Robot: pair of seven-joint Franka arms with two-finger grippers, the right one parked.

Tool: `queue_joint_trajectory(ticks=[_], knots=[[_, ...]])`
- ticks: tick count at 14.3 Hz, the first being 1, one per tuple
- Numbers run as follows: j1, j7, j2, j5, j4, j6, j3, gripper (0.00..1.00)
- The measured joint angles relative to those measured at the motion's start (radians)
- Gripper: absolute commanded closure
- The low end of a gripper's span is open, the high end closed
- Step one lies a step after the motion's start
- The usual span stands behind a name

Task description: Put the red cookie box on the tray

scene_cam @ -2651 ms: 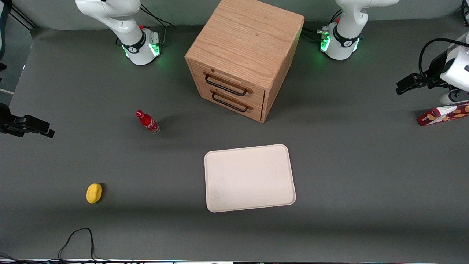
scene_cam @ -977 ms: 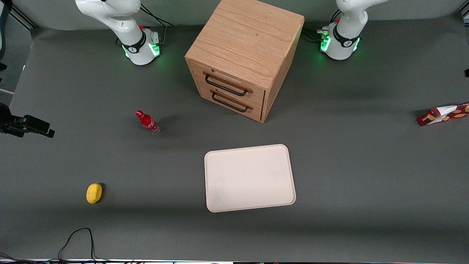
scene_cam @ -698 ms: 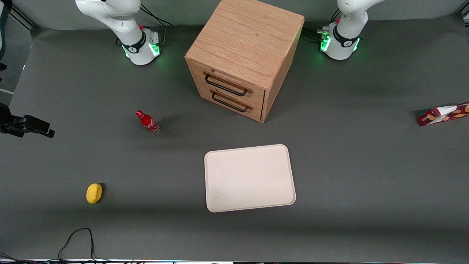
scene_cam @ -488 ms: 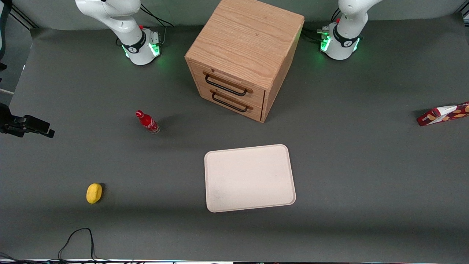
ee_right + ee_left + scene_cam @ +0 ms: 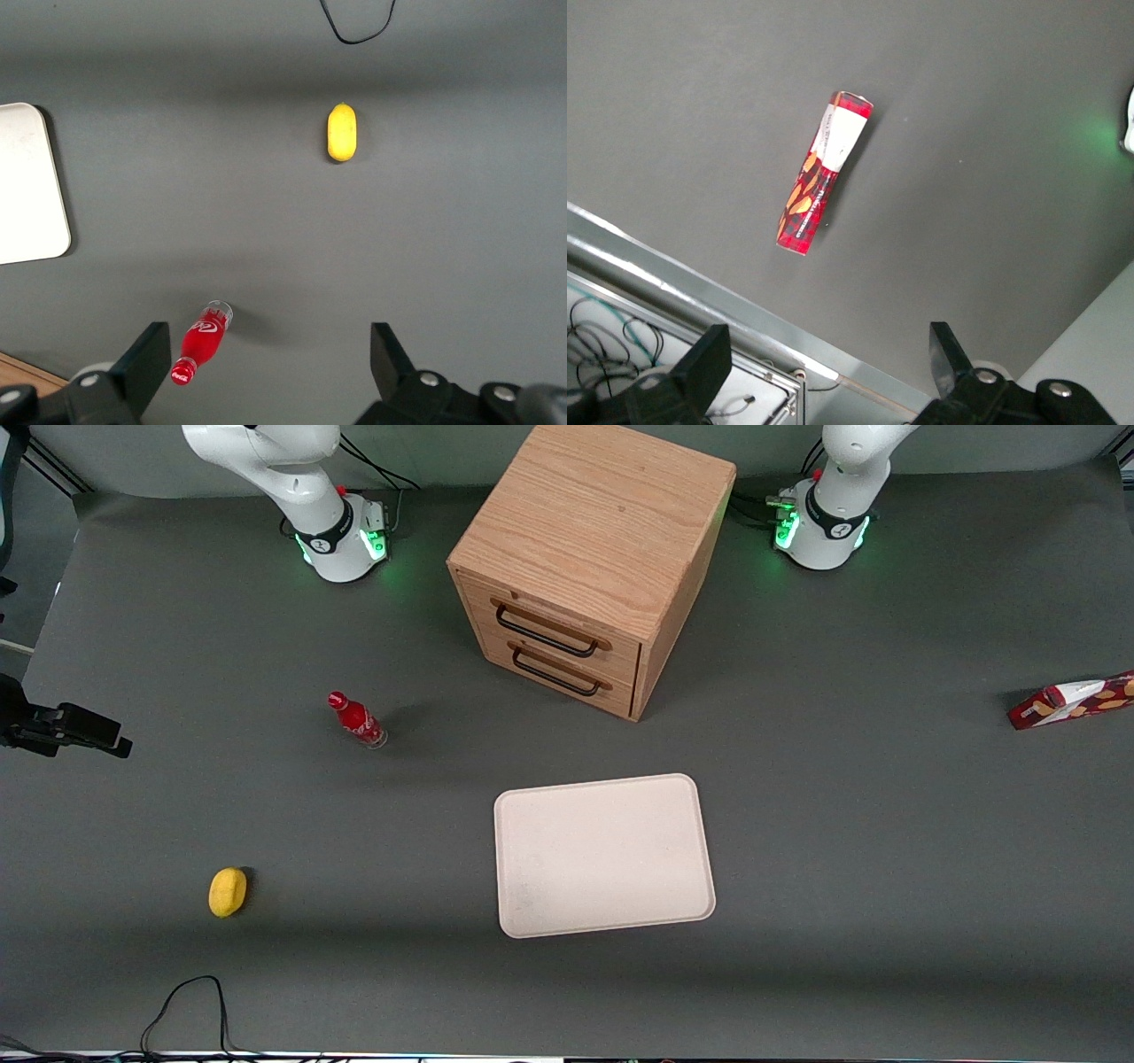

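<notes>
The red cookie box (image 5: 1072,701) lies flat on the grey table at the working arm's end, its far part cut off by the front view's edge. The left wrist view shows the whole cookie box (image 5: 824,173), dark red with a white section and cookie pictures. My gripper (image 5: 828,363) hangs high above the table's metal edge, beside the box and apart from it. It is open, with nothing between its fingers (image 5: 709,359). It does not show in the front view. The cream tray (image 5: 602,855) sits bare mid-table, nearer the front camera than the cabinet.
A wooden drawer cabinet (image 5: 589,567) stands mid-table, both drawers shut. A small red bottle (image 5: 356,720) and a yellow fruit (image 5: 228,891) sit toward the parked arm's end. A black cable (image 5: 182,1005) loops at the table's front edge. A metal rail (image 5: 700,292) borders the table beside the box.
The gripper hung high over the table in the oldest front frame and has since left that view. The box, tray and other things have not moved.
</notes>
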Motion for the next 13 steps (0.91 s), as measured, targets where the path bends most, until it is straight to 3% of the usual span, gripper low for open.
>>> queue_joint_trajectory(ticks=[6, 13], knots=[[0.016, 0.181, 0.027, 0.004, -0.131, 0.165, -0.001, 0.01], [0.054, 0.31, 0.025, 0.005, -0.441, 0.533, -0.005, 0.01]])
